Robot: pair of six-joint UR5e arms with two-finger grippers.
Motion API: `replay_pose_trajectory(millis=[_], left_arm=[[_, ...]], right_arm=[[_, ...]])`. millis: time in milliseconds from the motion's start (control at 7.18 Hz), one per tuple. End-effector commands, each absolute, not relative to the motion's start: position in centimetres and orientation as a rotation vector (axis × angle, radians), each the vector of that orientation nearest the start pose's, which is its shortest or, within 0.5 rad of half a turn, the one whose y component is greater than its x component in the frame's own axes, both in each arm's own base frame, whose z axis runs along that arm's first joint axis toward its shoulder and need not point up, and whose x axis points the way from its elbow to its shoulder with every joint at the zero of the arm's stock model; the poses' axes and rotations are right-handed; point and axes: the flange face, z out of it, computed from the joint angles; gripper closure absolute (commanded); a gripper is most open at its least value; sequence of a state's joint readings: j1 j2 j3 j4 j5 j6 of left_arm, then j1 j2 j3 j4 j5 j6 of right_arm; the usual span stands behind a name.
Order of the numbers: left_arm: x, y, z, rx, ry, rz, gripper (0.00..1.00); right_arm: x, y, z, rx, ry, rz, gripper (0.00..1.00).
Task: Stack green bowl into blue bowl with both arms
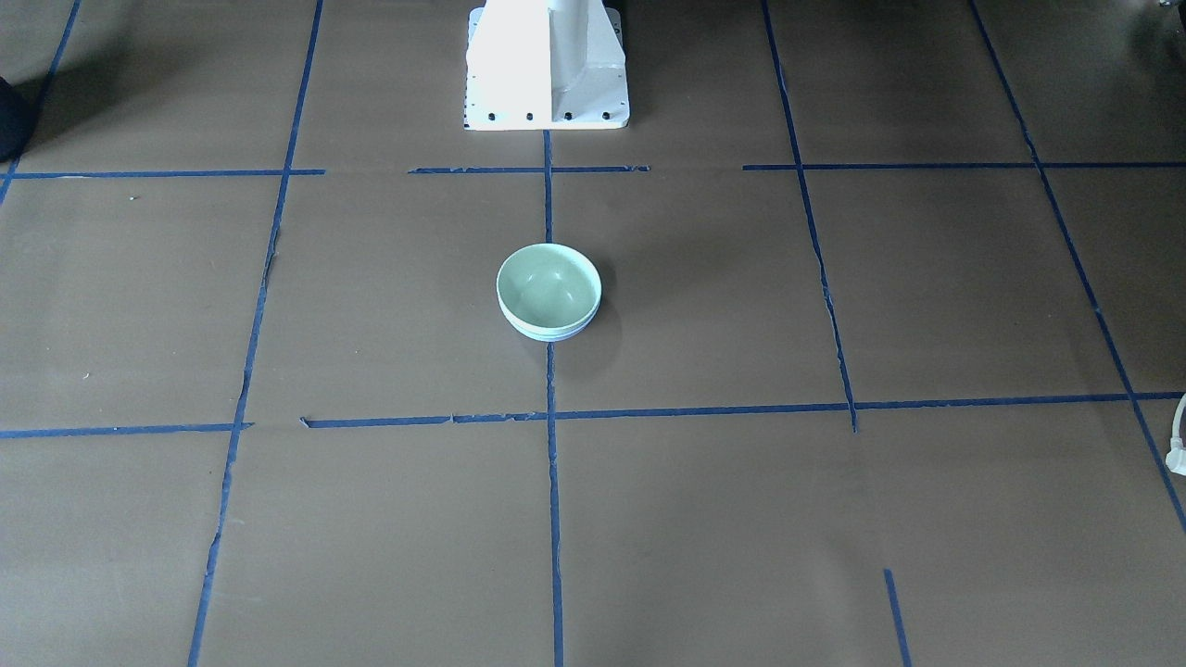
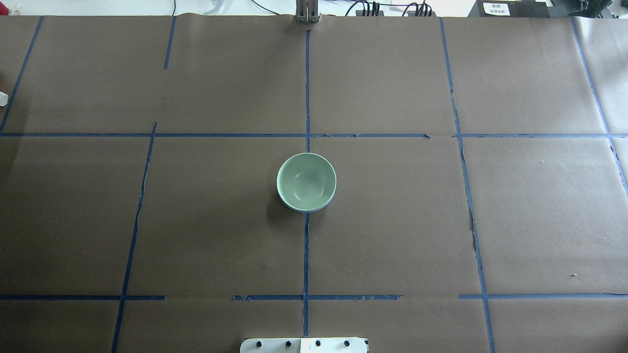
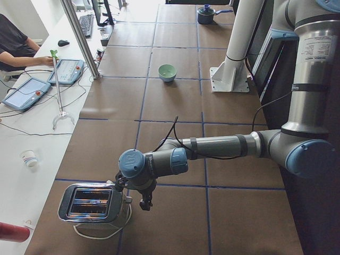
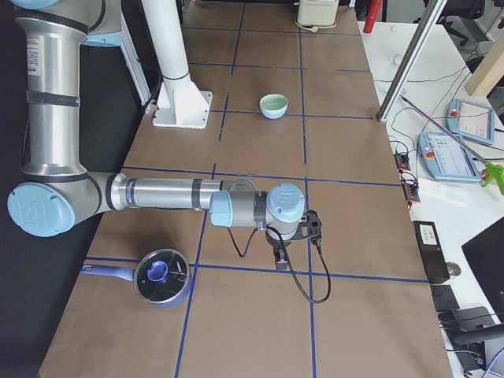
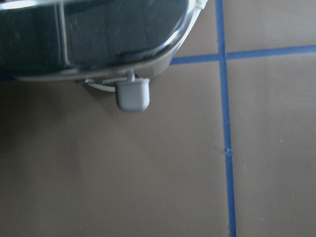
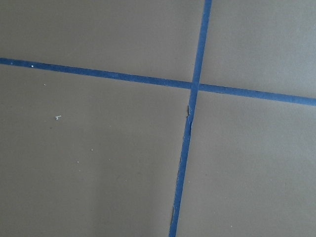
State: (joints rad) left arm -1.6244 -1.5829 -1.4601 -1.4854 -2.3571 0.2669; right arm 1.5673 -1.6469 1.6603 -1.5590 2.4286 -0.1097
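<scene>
The green bowl (image 1: 547, 285) sits nested inside the blue bowl (image 1: 553, 335) at the middle of the table; only a thin blue rim shows under it. The stack also shows in the overhead view (image 2: 306, 181) and small in both side views (image 3: 167, 71) (image 4: 273, 105). My left gripper (image 3: 144, 204) hangs well above the table beside a toaster, far from the bowls. My right gripper (image 4: 281, 260) hangs well above a tape crossing, also far from them. Both show only in side views, so I cannot tell whether they are open or shut. Neither wrist view shows fingers.
A chrome toaster (image 3: 90, 204) stands by my left gripper and fills the top of the left wrist view (image 5: 89, 39). A blue lidded pot (image 4: 161, 277) stands near my right arm. The white pedestal (image 1: 547, 65) is behind the bowls. An operator (image 3: 13, 42) sits at a side desk.
</scene>
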Motion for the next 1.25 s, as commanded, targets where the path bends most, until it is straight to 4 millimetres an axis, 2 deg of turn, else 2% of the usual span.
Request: replay_pose_trajectory(millis=[0,279,557,1115], left_arm=[[-8.8,-47.3,71.3,-0.049,0.798,0.098,0.0],[-9.0,-48.0,68.4,-0.031,0.779,0.037,0.0],[-8.9,-48.3,66.9,-0.007,0.774,0.045,0.0],[-8.6,-48.3,66.9,-0.009,0.774,0.053,0.0]], right_arm=[[5.7,-45.5,64.9,0.057,-0.862,-0.106,0.0],[5.7,-45.6,64.6,0.061,-0.86,-0.107,0.0],[5.7,-45.6,64.5,0.064,-0.86,-0.108,0.0],[5.9,-45.7,64.6,0.064,-0.857,-0.105,0.0]])
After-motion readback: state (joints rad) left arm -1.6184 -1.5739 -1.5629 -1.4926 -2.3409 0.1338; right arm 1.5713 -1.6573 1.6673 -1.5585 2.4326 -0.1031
